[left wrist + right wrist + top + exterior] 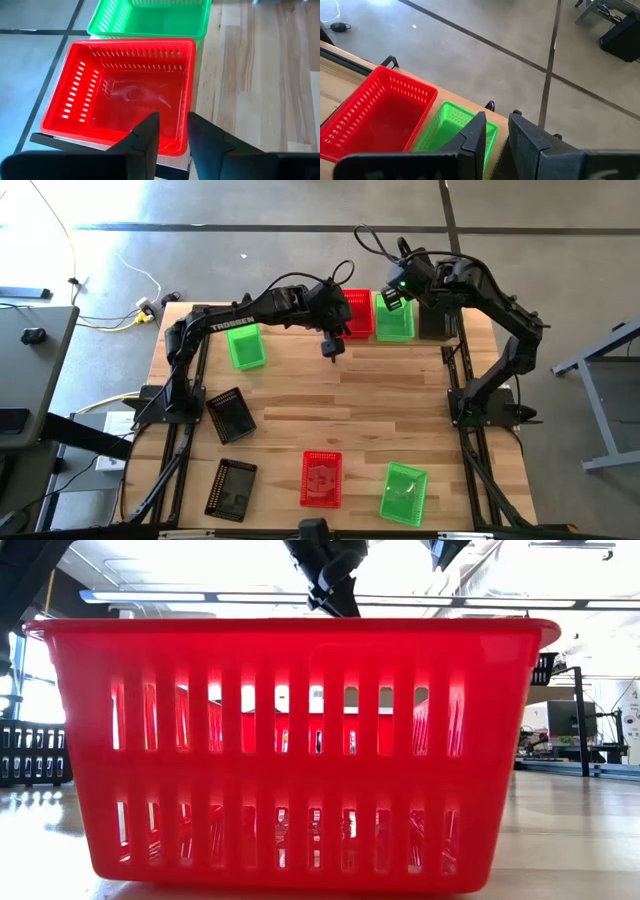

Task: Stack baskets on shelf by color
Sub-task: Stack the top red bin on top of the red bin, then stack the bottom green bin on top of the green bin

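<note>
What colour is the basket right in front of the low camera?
Red. The basket fills the low view, slotted sides and all.

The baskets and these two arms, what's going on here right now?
Baskets are being sorted by colour. A red basket and a green basket sit side by side on the shelf at the table's far edge. The left gripper hangs empty, fingers slightly apart, near the red one; the right gripper hovers by the green one, also empty. More baskets wait on the table.
</note>
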Tool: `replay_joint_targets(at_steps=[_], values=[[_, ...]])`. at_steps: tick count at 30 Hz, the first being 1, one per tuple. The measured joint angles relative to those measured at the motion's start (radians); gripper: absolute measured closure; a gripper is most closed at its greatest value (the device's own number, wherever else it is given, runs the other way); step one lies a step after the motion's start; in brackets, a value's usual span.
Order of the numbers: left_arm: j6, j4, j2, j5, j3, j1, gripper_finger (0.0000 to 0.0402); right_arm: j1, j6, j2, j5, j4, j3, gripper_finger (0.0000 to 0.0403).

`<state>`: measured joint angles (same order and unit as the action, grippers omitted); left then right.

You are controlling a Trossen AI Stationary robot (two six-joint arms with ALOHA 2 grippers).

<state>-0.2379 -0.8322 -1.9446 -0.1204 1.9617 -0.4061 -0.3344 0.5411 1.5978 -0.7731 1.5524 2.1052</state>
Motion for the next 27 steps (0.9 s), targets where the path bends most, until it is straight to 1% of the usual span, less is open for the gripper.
replay_joint_targets(at_steps=[4, 9, 12, 15, 19, 24, 27], values=[[0.002, -0.001, 0.000, -0.023, 0.000, 0.000, 0.0297, 0.000, -0.005, 0.000, 0.011, 0.000, 0.000, 0.0334], [0.002, -0.080, 0.011, -0.019, 0.048, -0.005, 0.0296, 0.000, -0.039, 0.000, 0.082, 0.000, 0.000, 0.0334], [0.001, -0.150, 0.022, -0.022, 0.083, -0.006, 0.0299, 0.000, -0.071, 0.000, 0.150, 0.000, 0.000, 0.0334], [-0.001, -0.220, 0.033, -0.022, 0.115, -0.006, 0.0299, 0.001, -0.099, 0.000, 0.243, 0.000, 0.000, 0.0334], [0.000, -0.273, 0.073, 0.026, 0.123, -0.008, 0.0300, 0.002, -0.132, -0.001, 0.372, 0.017, -0.005, 0.0334], [0.046, -0.344, 0.105, 0.085, 0.123, -0.029, 0.0300, 0.027, -0.150, -0.001, 0.485, 0.018, -0.097, 0.0334], [0.071, -0.361, 0.128, 0.088, 0.094, -0.041, 0.0300, 0.057, -0.151, -0.001, 0.538, 0.018, -0.177, 0.0334]])
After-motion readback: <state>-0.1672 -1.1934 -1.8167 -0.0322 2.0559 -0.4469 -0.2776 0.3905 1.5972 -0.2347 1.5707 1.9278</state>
